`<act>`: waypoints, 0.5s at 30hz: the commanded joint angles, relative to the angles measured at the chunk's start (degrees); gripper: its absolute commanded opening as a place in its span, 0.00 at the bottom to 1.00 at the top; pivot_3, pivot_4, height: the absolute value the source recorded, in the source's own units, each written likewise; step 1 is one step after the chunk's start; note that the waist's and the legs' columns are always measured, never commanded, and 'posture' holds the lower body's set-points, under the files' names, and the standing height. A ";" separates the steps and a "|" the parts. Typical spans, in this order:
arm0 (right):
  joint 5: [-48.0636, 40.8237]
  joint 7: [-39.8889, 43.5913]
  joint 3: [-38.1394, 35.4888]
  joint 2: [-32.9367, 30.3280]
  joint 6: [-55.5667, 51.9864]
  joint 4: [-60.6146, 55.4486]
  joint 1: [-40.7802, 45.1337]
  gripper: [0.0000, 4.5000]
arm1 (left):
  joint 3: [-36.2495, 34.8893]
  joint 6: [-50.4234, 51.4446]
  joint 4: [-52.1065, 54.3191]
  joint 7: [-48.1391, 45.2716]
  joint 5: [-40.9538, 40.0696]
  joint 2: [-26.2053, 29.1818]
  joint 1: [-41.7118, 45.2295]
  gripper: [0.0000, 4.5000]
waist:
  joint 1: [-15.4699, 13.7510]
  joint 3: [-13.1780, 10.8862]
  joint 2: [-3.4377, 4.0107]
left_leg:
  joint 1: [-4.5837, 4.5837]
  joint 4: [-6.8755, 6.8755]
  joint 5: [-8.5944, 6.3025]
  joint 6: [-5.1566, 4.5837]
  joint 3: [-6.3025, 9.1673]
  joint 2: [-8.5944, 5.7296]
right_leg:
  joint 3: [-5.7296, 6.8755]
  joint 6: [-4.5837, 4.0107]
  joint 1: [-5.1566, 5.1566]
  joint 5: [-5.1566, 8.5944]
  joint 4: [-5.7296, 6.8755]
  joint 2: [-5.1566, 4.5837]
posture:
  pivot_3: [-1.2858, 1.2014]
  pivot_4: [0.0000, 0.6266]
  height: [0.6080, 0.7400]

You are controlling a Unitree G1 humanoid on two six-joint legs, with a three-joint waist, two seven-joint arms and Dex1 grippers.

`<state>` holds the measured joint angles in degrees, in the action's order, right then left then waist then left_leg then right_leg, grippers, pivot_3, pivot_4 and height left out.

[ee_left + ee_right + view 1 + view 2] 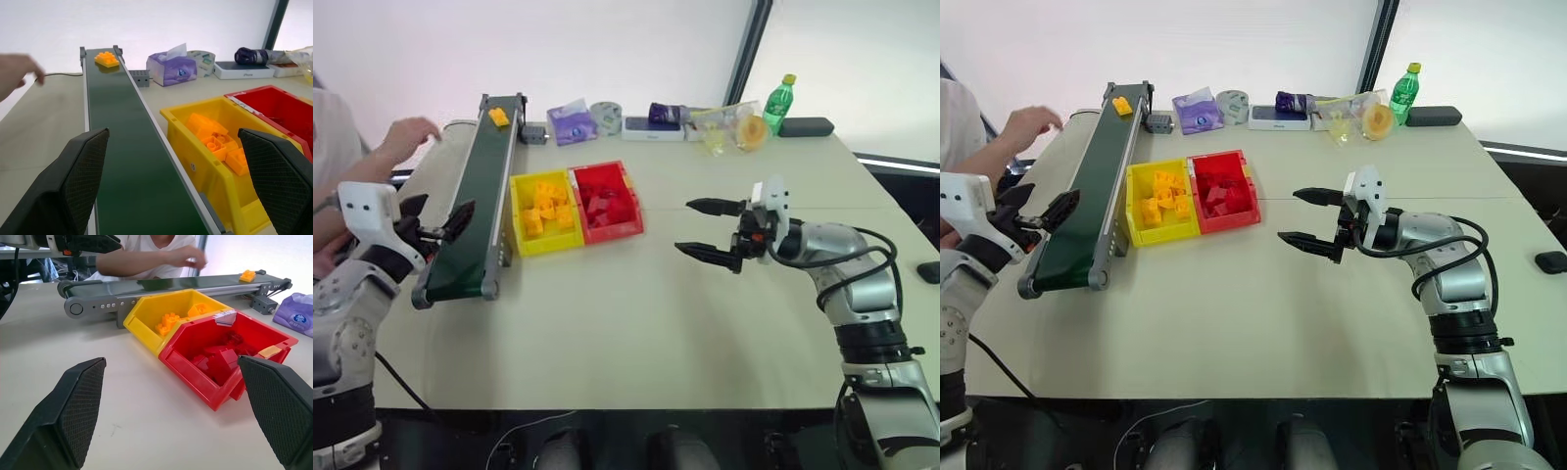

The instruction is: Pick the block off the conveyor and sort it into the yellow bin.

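Head views: block (498, 117) seen at the far end of the conveyor (470, 211), not yet picked; left gripper (438, 227) held at the near end, fingers wide, empty. Right gripper (713, 231) parked over the bare surface (636, 313), fingers wide, empty. Left wrist view: block lies studs up, long axis skewed across the belt; judged waiting for it to arrive, then fingers closed across its short sides. Right wrist view: yellow bin (146, 313) sits against the conveyor, beside the red bin (195, 367).
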<state>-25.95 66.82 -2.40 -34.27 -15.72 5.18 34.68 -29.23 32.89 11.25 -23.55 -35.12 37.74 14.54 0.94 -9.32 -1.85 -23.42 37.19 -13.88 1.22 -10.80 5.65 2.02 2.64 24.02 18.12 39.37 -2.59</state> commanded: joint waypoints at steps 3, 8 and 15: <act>-0.43 0.10 -0.70 -0.04 1.22 -1.02 0.89 1.00 | -2.93 0.93 2.14 0.00 -1.87 1.11 -0.57 0.99 | 0.04 0.00 0.00 | 0.00 0.00 0.00 0.00 0.01 0.01 | 0.00 0.00 0.00 0.00 0.00 0.01 | 0.52 0.24 1.00; -0.41 0.22 -0.52 0.01 1.14 -1.17 0.91 1.00 | -2.48 0.28 2.78 -0.89 -0.48 1.77 -2.17 0.99 | 0.05 0.00 0.00 | 0.00 0.00 0.00 0.00 0.01 0.00 | 0.00 0.00 0.00 0.00 0.00 0.00 | 0.52 0.24 1.00; -0.44 0.75 -0.61 -0.17 1.33 -1.03 0.66 1.00 | -2.37 0.80 5.19 -1.05 1.24 3.23 -4.90 0.99 | 0.11 0.00 0.00 | 0.00 -0.02 0.00 0.00 0.01 0.01 | 0.00 -0.01 0.01 0.00 0.00 0.00 | 0.52 0.24 1.00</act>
<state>-25.95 67.31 -2.36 -34.20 -15.69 5.20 34.67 -30.47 34.43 13.98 -24.84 -34.42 39.49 9.58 1.05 -9.32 -1.84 -23.42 37.18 -13.88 1.22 -10.79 5.67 2.01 2.63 24.04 18.12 39.37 -2.59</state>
